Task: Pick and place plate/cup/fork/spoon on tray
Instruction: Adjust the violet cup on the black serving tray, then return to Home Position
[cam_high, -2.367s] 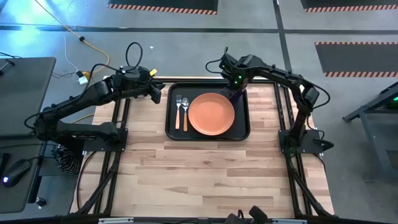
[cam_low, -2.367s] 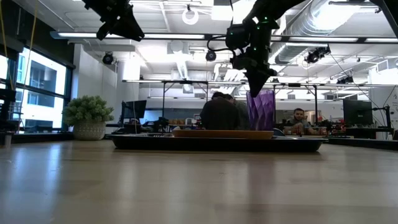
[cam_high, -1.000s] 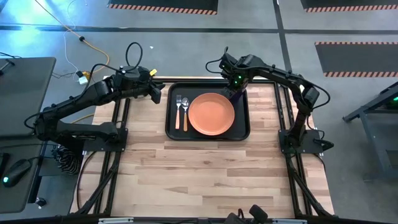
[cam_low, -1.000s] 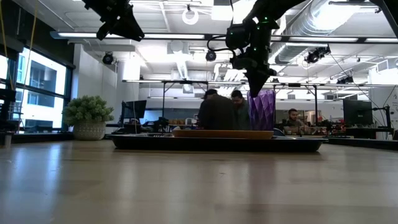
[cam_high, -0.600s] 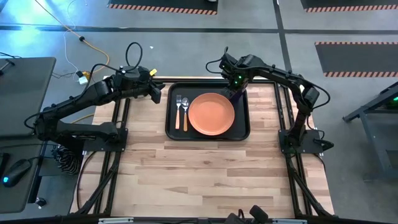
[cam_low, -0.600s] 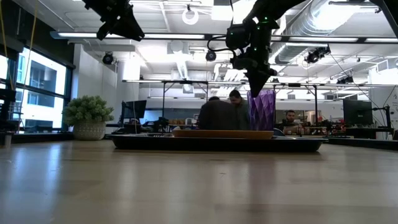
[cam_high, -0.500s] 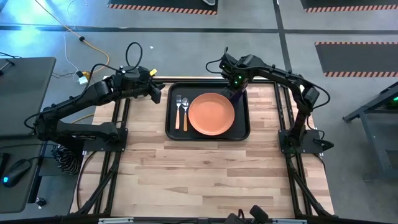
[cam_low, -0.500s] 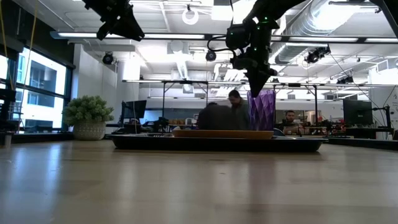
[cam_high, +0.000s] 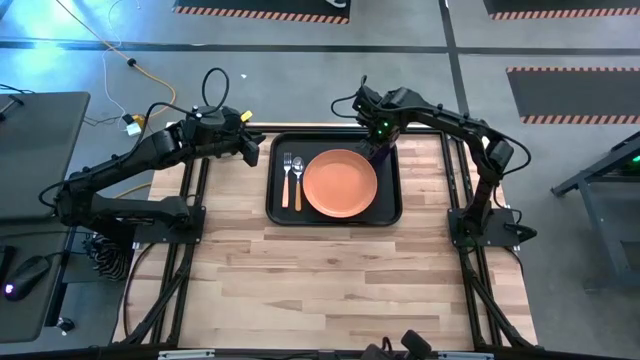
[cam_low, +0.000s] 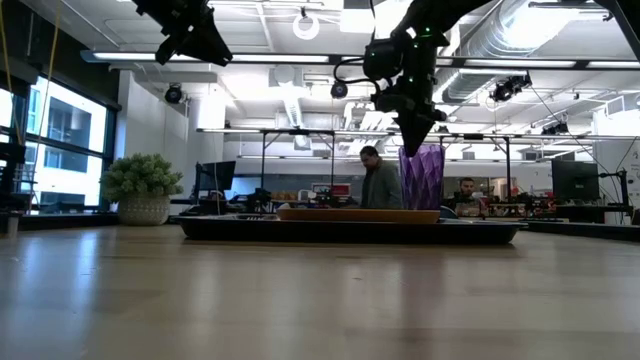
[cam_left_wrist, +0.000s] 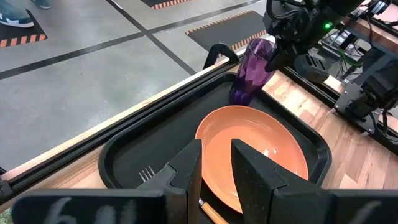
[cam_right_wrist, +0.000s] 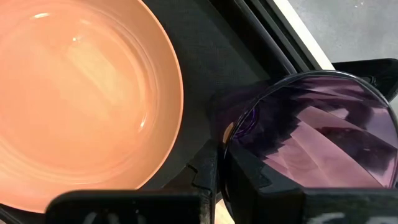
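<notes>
We see the cup (cam_low: 421, 178) upright on the tray (cam_high: 283, 205) – the right end effector (cam_low: 413, 140) clamped on its rim; the plate (cam_high: 340, 183) sits just beside – the left end effector (cam_left_wrist: 211, 163) hovers slightly parted, empty.

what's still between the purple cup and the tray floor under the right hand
Nothing visible. The right hand is shut on the rim of the translucent purple cup, which stands upright in the far right corner of the black rectangular tray, beside the round orange plate, not over it.
</notes>
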